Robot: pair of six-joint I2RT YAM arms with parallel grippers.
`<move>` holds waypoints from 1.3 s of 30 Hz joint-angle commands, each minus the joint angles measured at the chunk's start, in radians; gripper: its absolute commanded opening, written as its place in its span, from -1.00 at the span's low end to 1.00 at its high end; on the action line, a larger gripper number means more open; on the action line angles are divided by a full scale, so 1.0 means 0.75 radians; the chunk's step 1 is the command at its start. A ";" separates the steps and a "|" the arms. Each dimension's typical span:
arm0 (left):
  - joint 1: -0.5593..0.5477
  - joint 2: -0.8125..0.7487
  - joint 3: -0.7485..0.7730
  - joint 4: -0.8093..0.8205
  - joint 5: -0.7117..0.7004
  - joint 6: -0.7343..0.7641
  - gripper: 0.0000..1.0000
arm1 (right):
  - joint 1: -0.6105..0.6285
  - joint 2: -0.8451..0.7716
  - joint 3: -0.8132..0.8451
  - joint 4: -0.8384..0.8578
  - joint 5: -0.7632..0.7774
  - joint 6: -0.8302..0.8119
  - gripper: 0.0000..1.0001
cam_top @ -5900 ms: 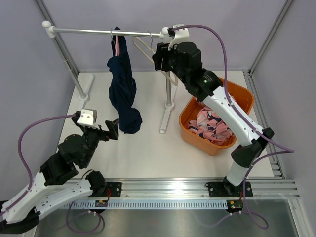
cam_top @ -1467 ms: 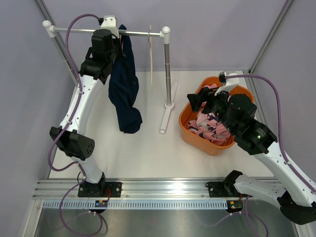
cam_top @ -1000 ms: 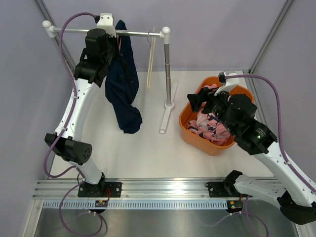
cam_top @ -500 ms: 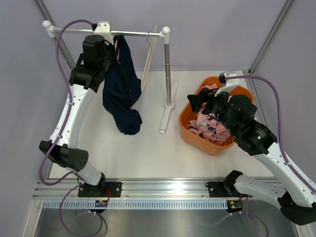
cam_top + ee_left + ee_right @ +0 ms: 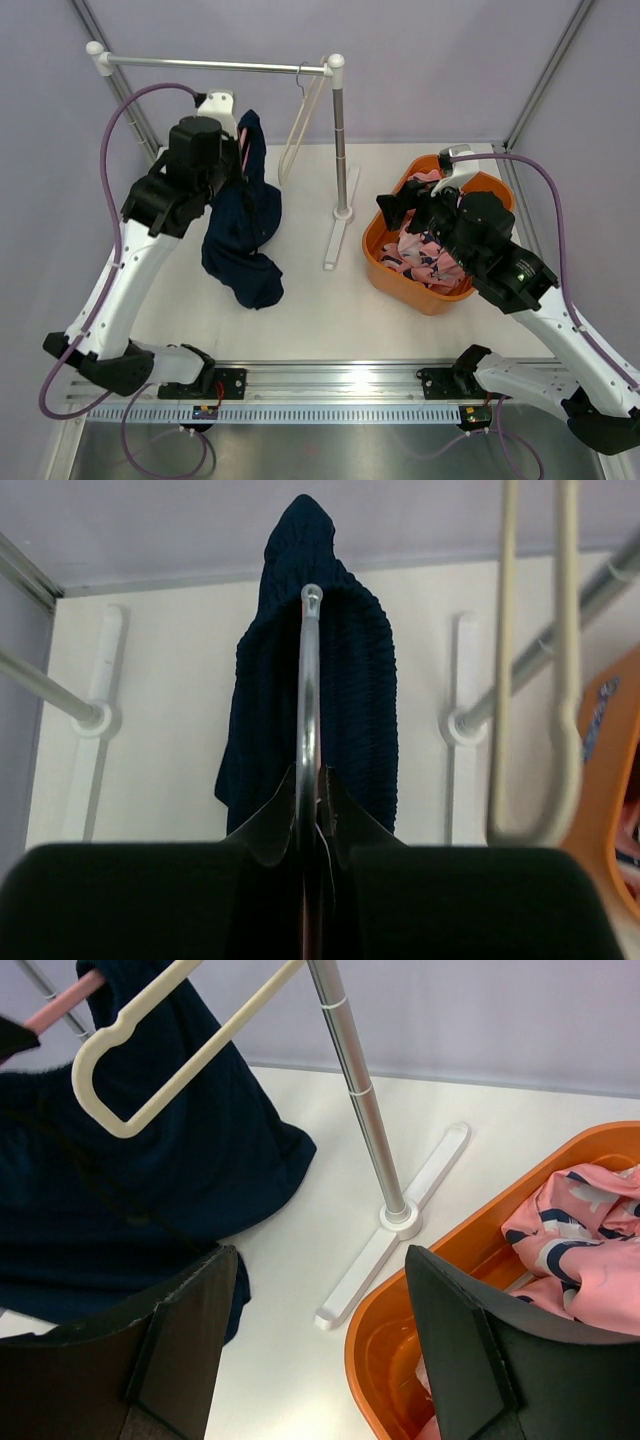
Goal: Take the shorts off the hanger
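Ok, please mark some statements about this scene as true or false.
1. The pink patterned shorts lie in the orange basket. True.
2. The navy shorts hang from the rail. False: their hanger is off the rail, gripped by the left hand.
3. The right hand is open and empty. True.
4. The rail carries no hanger. False: a cream hanger hangs there.

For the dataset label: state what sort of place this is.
Probably a robotics lab test cell, not a home: bare panelled walls, robot arms bolted to an aluminium rail, and a small clothes rack beside an orange tub as staged laundry props.
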 commanded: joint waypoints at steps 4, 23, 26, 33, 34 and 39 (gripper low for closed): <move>-0.240 -0.234 -0.256 -0.146 -0.177 -0.108 -1.00 | 0.001 0.039 0.045 -0.053 -0.072 0.022 0.55; -0.441 -0.499 -0.704 -0.042 0.402 -0.137 -1.00 | 0.181 0.319 0.114 -0.084 -0.377 0.088 0.44; -0.467 -0.474 -0.696 -0.009 0.406 -0.137 -1.00 | 0.214 0.368 0.141 -0.076 -0.379 0.100 0.44; -0.522 -0.443 -0.675 0.022 0.414 -0.143 -1.00 | 0.261 0.477 0.176 -0.100 -0.385 0.098 0.45; -0.527 -0.443 -0.671 0.022 0.414 -0.145 -1.00 | 0.263 0.489 0.178 -0.106 -0.381 0.096 0.45; -0.557 -0.447 -0.661 0.022 0.388 -0.145 -1.00 | 0.275 0.544 0.182 -0.108 -0.391 0.098 0.43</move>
